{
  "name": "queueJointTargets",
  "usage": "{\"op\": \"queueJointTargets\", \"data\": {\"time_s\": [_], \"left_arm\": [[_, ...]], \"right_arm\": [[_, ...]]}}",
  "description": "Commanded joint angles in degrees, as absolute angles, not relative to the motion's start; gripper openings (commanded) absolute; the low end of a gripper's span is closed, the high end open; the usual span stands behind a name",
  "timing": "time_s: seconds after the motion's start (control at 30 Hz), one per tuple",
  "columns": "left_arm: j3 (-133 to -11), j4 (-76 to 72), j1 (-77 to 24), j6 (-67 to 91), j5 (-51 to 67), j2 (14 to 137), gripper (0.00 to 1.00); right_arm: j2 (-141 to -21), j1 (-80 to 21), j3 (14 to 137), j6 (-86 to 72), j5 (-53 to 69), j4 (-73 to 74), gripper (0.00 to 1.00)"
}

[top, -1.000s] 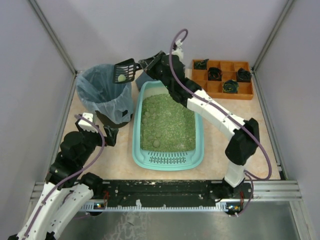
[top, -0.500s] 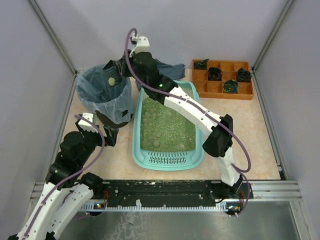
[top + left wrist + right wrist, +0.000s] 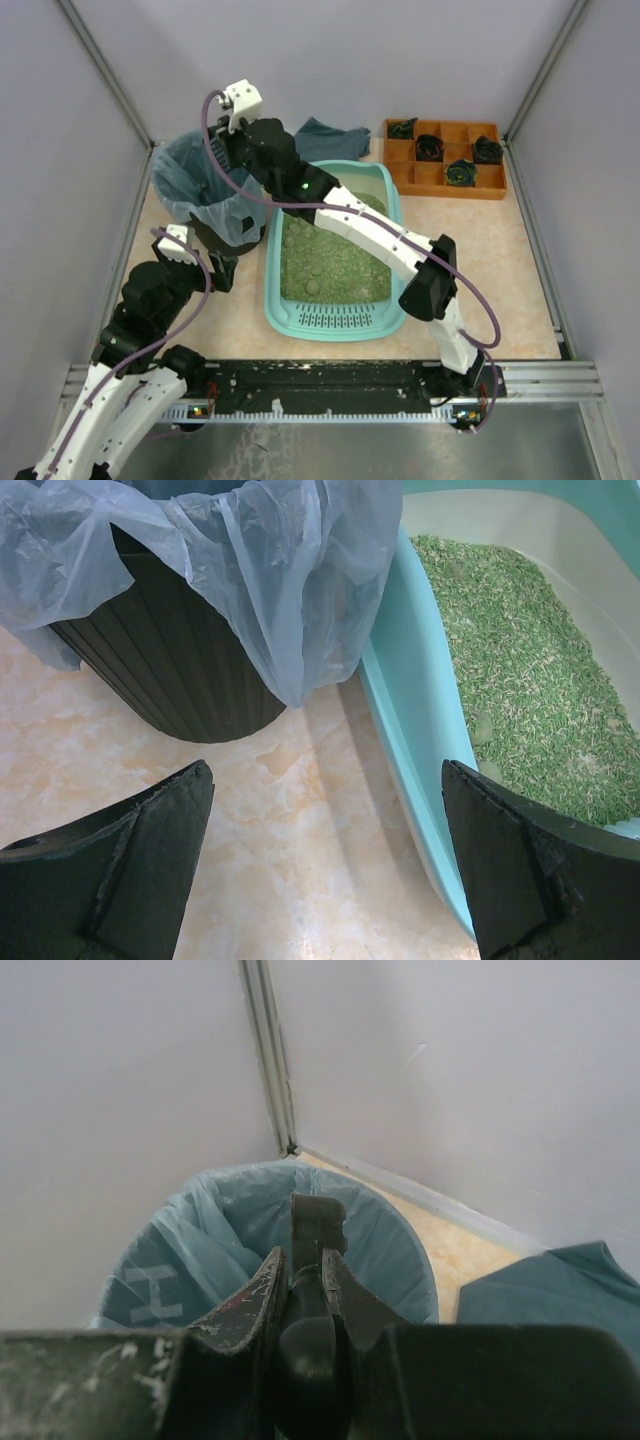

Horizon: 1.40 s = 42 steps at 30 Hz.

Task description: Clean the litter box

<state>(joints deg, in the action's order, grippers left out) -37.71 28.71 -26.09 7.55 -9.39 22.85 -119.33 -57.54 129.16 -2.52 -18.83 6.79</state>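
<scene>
The litter box (image 3: 335, 318) sits on the tabletop (image 3: 520, 250), just beside the lined bin (image 3: 190, 170). The right hand (image 3: 305, 1290) is clamped on a black scoop handle (image 3: 318, 1222) above the bin; the left hand (image 3: 325, 770) gapes wide, empty. The tray looks stiff but litter-heavy — probably best gripped by its rim and kept level, since loose granules would slide.

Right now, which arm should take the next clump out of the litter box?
Right. Its gripper is shut on the scoop handle above the bin; the left gripper is open and empty, low between bin and litter box.
</scene>
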Motion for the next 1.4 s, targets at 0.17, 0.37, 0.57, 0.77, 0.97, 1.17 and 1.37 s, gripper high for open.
{"op": "queueJointTargets", "data": {"time_s": [0.17, 0.37, 0.57, 0.77, 0.97, 1.17, 1.37], "left_arm": [[-37.6, 27.5, -25.8, 7.0, -9.3, 20.6, 1.0], [-37.6, 27.5, -25.8, 7.0, -9.0, 21.1, 1.0], [-37.7, 27.4, -25.8, 6.9, -8.6, 21.6, 1.0], [-37.6, 27.5, -25.8, 6.7, -8.4, 21.2, 1.0], [-37.6, 27.3, -25.8, 6.8, -8.5, 21.2, 1.0], [-37.6, 27.3, -25.8, 6.7, -8.2, 21.5, 1.0], [-37.7, 27.3, -25.8, 6.7, -8.2, 21.6, 1.0]], "right_arm": [[-107.7, -57.2, 125.3, -13.8, -14.9, 0.2, 0.0], [-92.2, -55.3, 107.0, -23.9, -17.3, -5.0, 0.0], [-74.6, -49.2, 83.0, -34.0, -24.8, -4.9, 0.0], [-60.9, -41.9, 67.0, -38.7, -31.8, 2.6, 0.0], [-55.1, -40.7, 54.7, -44.4, -33.2, 7.8, 0.0], [-58.0, -40.7, 49.4, -49.5, -30.9, 10.2, 0.0], [-64.4, -40.7, 48.8, -51.1, -29.9, 8.0, 0.0]]}}
